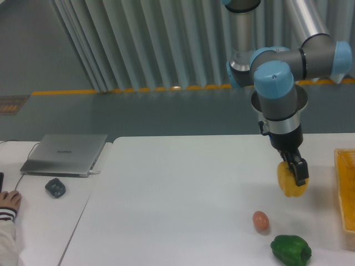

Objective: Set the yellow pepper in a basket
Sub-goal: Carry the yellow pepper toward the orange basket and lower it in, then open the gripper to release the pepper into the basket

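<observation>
One arm, one claw (294, 176), and it has the yellow pepper (291, 182) clamped between its fingers, held up in the air above the white surface (177, 199), off to the left of the basket (346, 188). Only a slice of that basket shows, mind you: its yellow-orange mesh wall is cut off by the right edge of the view, so what lies inside cannot be seen. The near dark finger runs down the pepper's front and hides part of it, and the pepper's stem is not to be made out. Below and to the left sits one small orange-pink egg-shaped object (260, 220) on the surface, and just beside it, lower right, one dark-green pepper (290, 249), whose bottom is nearly clipped by the frame. Over on the left, one closed laptop (65, 153), one small dark object (55, 188) near it, too blurred to name, and one person's hand (10, 200) poking in at the left edge, mostly cut off.
</observation>
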Available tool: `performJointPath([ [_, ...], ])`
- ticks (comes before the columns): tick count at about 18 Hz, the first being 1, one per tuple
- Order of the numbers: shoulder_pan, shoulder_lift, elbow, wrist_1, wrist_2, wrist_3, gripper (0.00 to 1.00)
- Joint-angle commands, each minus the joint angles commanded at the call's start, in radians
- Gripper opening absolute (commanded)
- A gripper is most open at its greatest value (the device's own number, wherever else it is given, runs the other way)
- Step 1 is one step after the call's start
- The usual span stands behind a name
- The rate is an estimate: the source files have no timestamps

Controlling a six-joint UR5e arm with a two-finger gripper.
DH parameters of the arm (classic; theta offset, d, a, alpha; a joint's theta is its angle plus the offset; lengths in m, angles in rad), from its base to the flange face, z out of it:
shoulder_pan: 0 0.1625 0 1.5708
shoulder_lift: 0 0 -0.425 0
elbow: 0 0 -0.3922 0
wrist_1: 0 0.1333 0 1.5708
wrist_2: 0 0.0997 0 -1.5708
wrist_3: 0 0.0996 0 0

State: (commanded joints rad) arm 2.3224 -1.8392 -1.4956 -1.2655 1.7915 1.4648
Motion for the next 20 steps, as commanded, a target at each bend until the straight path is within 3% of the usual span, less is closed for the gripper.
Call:
performJointPath([
  [8, 0.035, -0.005, 0.001, 0.003, 0.164, 0.081, 0.50],
  [12, 0.071, -0.006, 0.000, 0.012, 0.190, 0.161, 0.50],
  [15, 0.084, -0.017, -0.017, 0.083, 0.264, 0.244, 0.50],
  [20, 0.112, -0.040, -0.015, 0.121, 0.302, 0.258, 0.50],
])
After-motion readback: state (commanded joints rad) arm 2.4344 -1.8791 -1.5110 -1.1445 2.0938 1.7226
